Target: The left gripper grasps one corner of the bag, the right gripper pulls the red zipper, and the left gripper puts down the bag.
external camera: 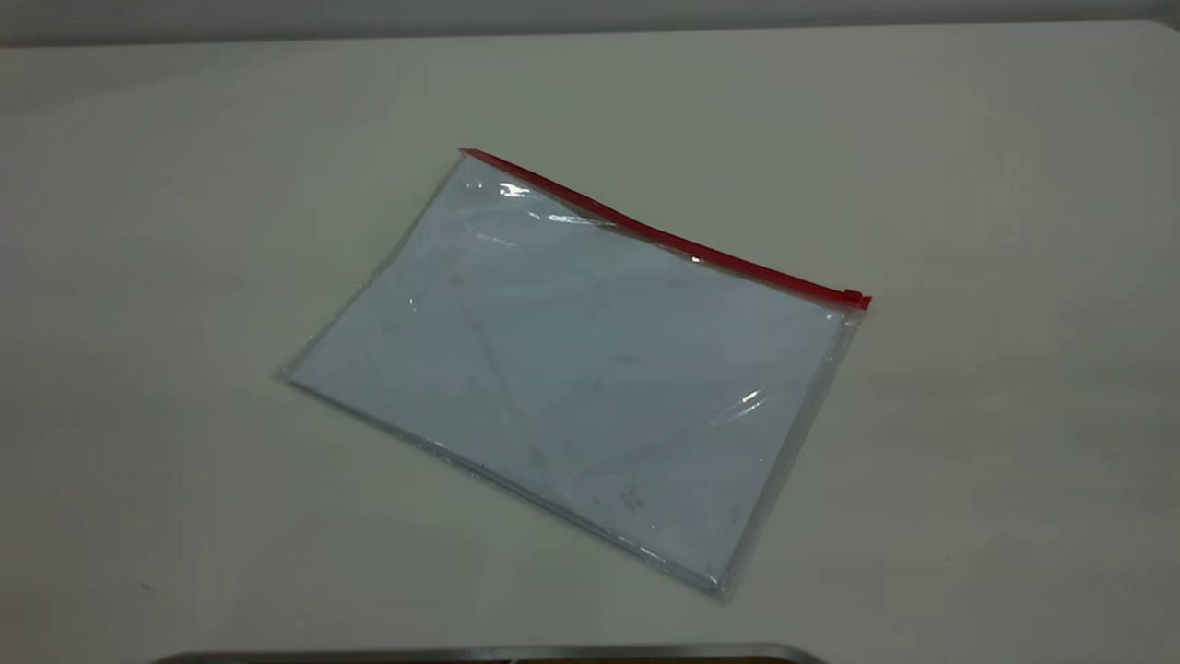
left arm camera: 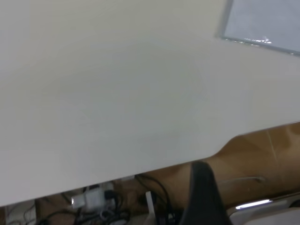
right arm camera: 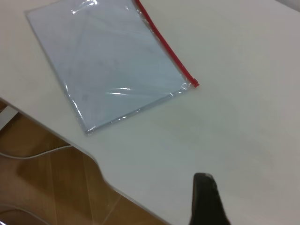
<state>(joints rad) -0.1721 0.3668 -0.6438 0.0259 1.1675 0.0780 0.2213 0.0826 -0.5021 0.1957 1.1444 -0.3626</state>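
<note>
The bag [external camera: 572,369] lies flat on the white table, clear plastic with white sheets inside. The red zipper [external camera: 664,235] runs along its far long edge, with the slider tab [external camera: 855,299] at the right end. Neither gripper shows in the exterior view. In the left wrist view my left gripper [left arm camera: 201,168] is a single dark tapered shape over the table's edge, far from the bag's corner [left arm camera: 262,23]. In the right wrist view my right gripper [right arm camera: 204,180] is also one dark shape, though open, above bare table, well apart from the bag [right arm camera: 108,65] and zipper [right arm camera: 164,44].
The table's curved front edge [right arm camera: 101,164] drops to a brown floor [right arm camera: 42,187]. Cables and a power strip [left arm camera: 93,201] lie below the edge on the left side. A dark metal rim [external camera: 498,655] shows at the exterior view's bottom.
</note>
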